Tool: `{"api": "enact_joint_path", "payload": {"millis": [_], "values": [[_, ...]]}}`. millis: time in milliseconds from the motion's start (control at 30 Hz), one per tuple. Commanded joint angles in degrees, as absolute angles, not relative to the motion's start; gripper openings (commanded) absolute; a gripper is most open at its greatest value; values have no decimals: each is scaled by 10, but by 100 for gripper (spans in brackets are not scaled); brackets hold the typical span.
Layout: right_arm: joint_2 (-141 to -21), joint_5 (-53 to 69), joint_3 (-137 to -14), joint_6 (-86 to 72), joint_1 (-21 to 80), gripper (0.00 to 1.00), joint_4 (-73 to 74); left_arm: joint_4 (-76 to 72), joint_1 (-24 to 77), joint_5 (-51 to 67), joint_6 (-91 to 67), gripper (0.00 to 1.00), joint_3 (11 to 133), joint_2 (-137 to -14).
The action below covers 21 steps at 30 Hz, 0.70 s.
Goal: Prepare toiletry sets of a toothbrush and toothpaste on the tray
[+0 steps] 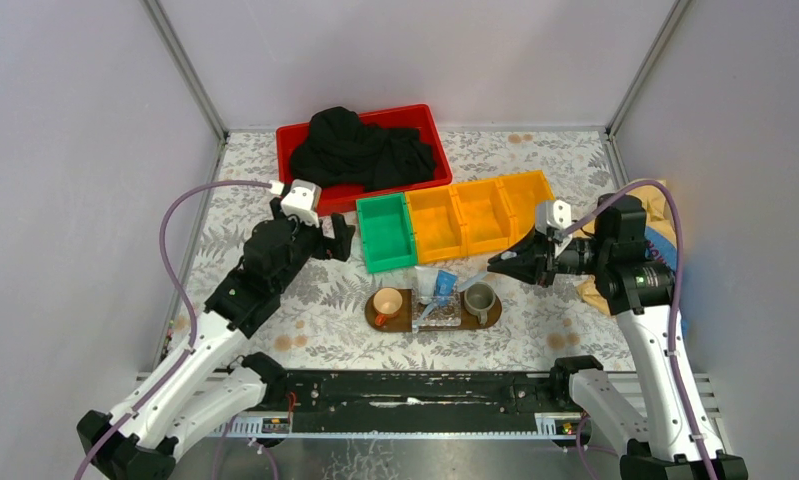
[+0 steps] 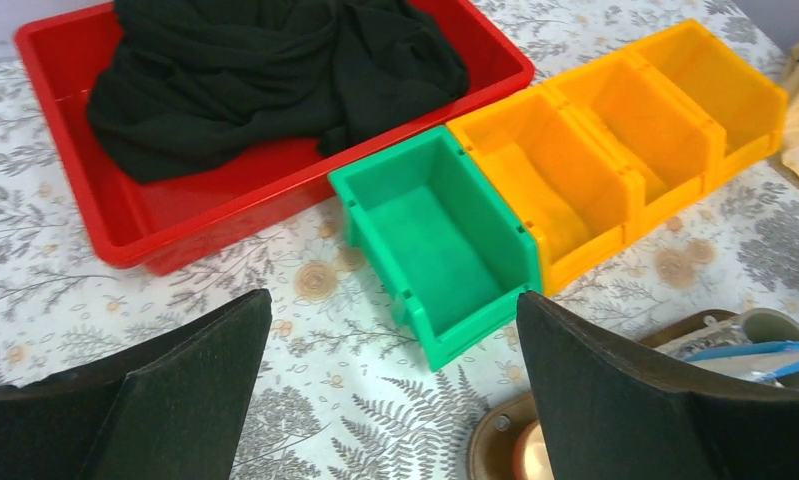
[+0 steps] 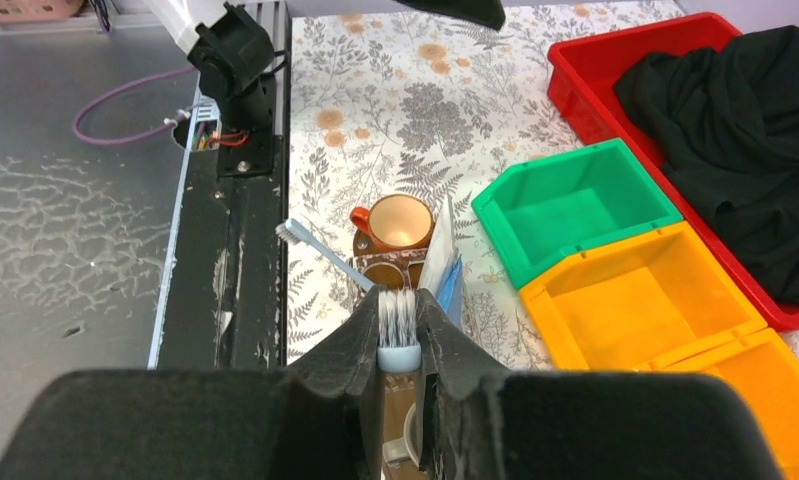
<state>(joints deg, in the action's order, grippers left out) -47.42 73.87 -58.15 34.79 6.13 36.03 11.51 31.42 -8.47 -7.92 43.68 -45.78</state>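
Note:
The dark-brown oval tray (image 1: pixel 371 316) lies in front of the bins; its rim shows in the left wrist view (image 2: pixel 493 432) and part of it in the right wrist view (image 3: pixel 383 271). A silvery-white toothpaste tube (image 1: pixel 426 279) (image 3: pixel 438 252) and a blue one (image 1: pixel 445 285) (image 3: pixel 454 290) (image 2: pixel 765 351) lean at its middle. My right gripper (image 1: pixel 494 264) (image 3: pixel 398 300) is shut on a toothbrush head (image 3: pixel 398 338), high above the table. A second toothbrush (image 3: pixel 323 256) sticks up from the tray by the orange cup. My left gripper (image 1: pixel 340 238) (image 2: pixel 393 330) is open and empty, left of the green bin.
An orange cup (image 1: pixel 386 303) (image 3: pixel 399 221) and a grey-green cup (image 1: pixel 479 297) stand on the tray's ends. Behind are a green bin (image 1: pixel 386 231) (image 2: pixel 440 235), yellow bins (image 1: pixel 480 212) (image 2: pixel 615 140) and a red bin of black cloth (image 1: pixel 360 150). Yellow-tan and blue cloth lies right.

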Motion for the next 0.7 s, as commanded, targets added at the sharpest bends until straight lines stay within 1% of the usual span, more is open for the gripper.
{"api": "enact_joint_path", "payload": {"millis": [0, 133, 233, 500, 667], "values": [[-463, 737, -565, 407, 71, 0, 381, 92, 311, -143, -50, 100, 420, -427], [-454, 743, -552, 441, 76, 1, 398, 86, 310, -151, -47, 100, 406, -422], [-447, 738, -547, 440, 80, 0, 392, 88, 310, -158, -44, 100, 403, -426], [-464, 683, -529, 369, 114, 0, 303, 86, 309, -170, -37, 100, 397, -429], [-468, 708, -522, 369, 140, 0, 295, 85, 308, -174, -35, 100, 396, -430]]}}
